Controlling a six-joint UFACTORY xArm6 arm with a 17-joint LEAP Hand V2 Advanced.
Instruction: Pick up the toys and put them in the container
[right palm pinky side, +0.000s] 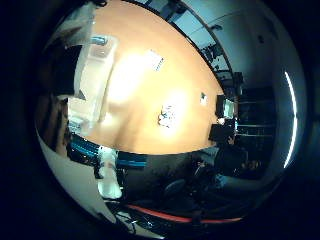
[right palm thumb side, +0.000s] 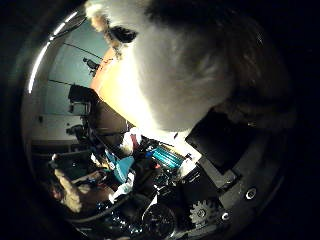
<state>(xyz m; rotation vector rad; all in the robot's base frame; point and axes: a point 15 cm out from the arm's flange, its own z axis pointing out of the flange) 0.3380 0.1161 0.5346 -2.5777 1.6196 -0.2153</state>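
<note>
A: Where is the hand (right palm thumb side: 220, 165) right now?

B: High above the surface (right palm pinky side: 150, 95), palm looking down and across it. The little finger side view takes in most of the orange-brown top from well above, so nothing down there is close to the palm.

A: And is it holding anything?

B: A plush toy (right palm thumb side: 180, 65), white and fluffy with a dark patch that looks like an eye or ear, fills much of the thumb side view, so it sits right against the palm. Black and geared parts of the hand lie just beside it. The fingers themselves are mostly out of sight, though, so I cannot tell whether they are curled round the toy or merely resting against it.

A: What about the container?

B: A clear, pale container (right palm pinky side: 95, 75) stands on the surface near one edge, open side up. From this height I cannot make out what is inside it.

A: Anything else on the surface?

B: A small pale toy (right palm pinky side: 166, 116) lies out in the open, well apart from the container, and a little flat white item (right palm pinky side: 156, 60) lies further off toward the far edge. Both are too small to describe closely.

A: And the arm?

B: White and teal parts (right palm pinky side: 107, 170) of it show beside the surface's near edge.
</note>
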